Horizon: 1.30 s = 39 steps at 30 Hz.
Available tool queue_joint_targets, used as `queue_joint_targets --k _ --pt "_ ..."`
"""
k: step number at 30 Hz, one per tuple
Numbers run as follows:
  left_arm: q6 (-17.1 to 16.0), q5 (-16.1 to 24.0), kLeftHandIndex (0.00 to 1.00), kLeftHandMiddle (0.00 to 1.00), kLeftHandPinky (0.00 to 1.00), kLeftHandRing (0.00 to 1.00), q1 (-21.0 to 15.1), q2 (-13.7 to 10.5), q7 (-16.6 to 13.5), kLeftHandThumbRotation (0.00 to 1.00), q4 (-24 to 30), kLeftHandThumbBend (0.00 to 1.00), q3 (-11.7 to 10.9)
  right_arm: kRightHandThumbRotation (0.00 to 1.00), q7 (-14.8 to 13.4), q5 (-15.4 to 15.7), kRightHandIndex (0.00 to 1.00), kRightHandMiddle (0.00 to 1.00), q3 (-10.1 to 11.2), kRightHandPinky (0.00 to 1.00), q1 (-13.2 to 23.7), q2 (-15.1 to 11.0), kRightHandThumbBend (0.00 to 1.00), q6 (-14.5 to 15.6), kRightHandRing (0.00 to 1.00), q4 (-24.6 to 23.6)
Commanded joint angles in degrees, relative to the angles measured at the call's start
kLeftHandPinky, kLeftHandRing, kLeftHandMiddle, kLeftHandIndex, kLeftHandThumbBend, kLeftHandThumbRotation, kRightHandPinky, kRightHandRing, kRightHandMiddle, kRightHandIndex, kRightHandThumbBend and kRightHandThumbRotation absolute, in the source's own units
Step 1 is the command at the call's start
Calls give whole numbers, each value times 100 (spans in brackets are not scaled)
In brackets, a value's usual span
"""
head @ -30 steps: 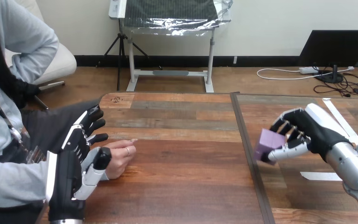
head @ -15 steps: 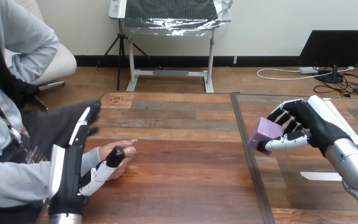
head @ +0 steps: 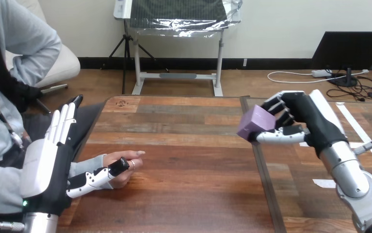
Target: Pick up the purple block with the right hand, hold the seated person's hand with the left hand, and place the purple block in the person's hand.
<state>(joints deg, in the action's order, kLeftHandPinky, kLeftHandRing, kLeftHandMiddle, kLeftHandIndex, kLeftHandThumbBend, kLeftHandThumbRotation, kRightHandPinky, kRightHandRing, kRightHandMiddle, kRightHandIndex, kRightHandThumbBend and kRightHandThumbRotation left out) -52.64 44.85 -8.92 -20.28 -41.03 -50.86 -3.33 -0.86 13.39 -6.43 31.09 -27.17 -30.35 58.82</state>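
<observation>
Some of the person's hand hides behind the left robot hand.

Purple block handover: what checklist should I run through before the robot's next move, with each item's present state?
1. The purple block is gripped by the right robot hand: ok, fingers and thumb are curled round it.
2. The block is lifted off the table: ok.
3. The left robot hand holds the person's hand: not ok, its fingers are straight and only its thumb is above that hand.
4. The person's hand is open to receive the block: not ok, it rests on the table with its fingers curled in.
5. The block is above the person's hand: not ok, it is far off toward the view's right.
</observation>
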Motion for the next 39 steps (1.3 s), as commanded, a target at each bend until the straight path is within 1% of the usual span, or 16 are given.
queue_joint_targets --k 1,4,5,6,7,8,12,16,19,21,24,27,29,34,36,39 --pt "161 -2 100 100 100 100 -254 -330 -108 88 373 100 218 0 -171 -157 50 43 208 30 227 189 77 -278 35 -399" --pt "238 -41 100 100 100 100 -296 -444 -126 86 356 100 276 0 -172 -193 50 42 241 30 214 249 77 -293 35 -456" --pt "382 -10 100 100 100 100 -323 -661 -63 84 386 100 327 0 -185 -310 51 42 323 30 198 374 76 -335 35 -500" --pt "484 14 100 99 100 100 -339 -817 -16 83 410 100 363 0 -196 -394 51 42 383 31 186 465 76 -364 35 -533" --pt "581 34 100 99 100 100 -349 -956 40 83 439 100 382 0 -216 -466 50 42 429 31 174 546 76 -413 35 -568" --pt "641 41 100 98 100 100 -353 -1037 72 82 459 100 396 0 -229 -509 50 43 453 31 166 591 76 -445 36 -589" --pt "746 39 99 96 100 100 -356 -1177 106 77 505 100 448 0 -168 -632 49 43 510 30 153 667 75 -553 36 -607" --pt "857 -26 99 96 100 99 -332 -1359 296 73 598 100 501 0 -208 -670 49 42 555 30 141 734 75 -622 35 -614" --pt "902 -77 98 94 98 96 -317 -1468 419 69 649 100 527 0 -223 -689 49 42 593 30 144 773 74 -695 35 -576" --pt "913 -118 96 92 93 93 -309 -1519 491 65 672 100 538 0 -201 -720 49 42 626 30 145 800 74 -718 35 -560" --pt "957 -101 95 91 88 91 -308 -1615 535 62 699 100 569 0 -161 -784 49 42 676 31 145 844 74 -776 35 -528" --pt "1011 -118 93 89 84 88 -308 -1709 681 58 747 100 601 0 -169 -805 48 42 686 30 129 872 74 -837 35 -557" --pt "1066 -150 91 87 80 86 -306 -1773 831 54 786 100 616 0 -143 -835 48 42 701 30 126 890 74 -894 35 -552" --pt "1155 -246 89 85 77 84 -330 -1886 1150 50 808 100 653 0 -121 -872 47 41 744 29 106 934 74 -946 34 -579" --pt "1195 -267 88 84 76 83 -336 -1917 1234 49 819 100 670 0 -117 -868 47 41 752 29 101 937 74 -972 34 -577" --pt "1311 -326 87 83 75 82 -369 -1986 1542 44 806 100 703 0 -45 -929 46 41 795 29 81 966 73 -1020 34 -583"
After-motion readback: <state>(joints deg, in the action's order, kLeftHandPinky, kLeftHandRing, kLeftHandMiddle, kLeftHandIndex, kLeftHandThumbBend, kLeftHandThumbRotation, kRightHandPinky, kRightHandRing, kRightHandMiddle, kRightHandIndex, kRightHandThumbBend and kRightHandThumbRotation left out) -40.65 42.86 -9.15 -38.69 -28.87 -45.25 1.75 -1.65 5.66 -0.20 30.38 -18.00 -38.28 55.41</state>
